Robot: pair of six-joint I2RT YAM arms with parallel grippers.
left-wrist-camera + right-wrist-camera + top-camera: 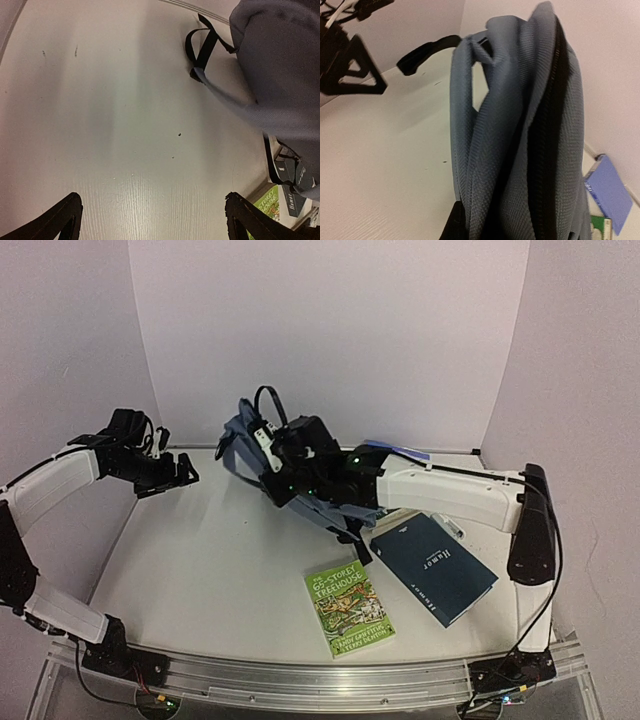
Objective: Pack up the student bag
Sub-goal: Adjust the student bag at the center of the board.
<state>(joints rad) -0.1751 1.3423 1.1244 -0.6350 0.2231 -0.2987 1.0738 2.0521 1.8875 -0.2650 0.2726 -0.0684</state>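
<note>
The student bag (236, 443) is slate-blue fabric with black straps, lifted off the table at the back centre. My right gripper (278, 456) reaches across from the right and is shut on the bag's fabric. In the right wrist view the student bag (520, 140) fills the frame, its black zipper line running down it, and the cloth bunches between the right gripper's (485, 232) jaws. My left gripper (181, 472) hovers left of the bag, open and empty. In the left wrist view the left gripper (152, 212) frames bare table, with the student bag (285, 75) at upper right.
A green paperback (349, 608) lies at the front centre. A dark blue book (432, 566) lies to its right under my right arm. A flat blue notebook (397, 451) rests at the back right. White walls close in the table (220, 570) on three sides.
</note>
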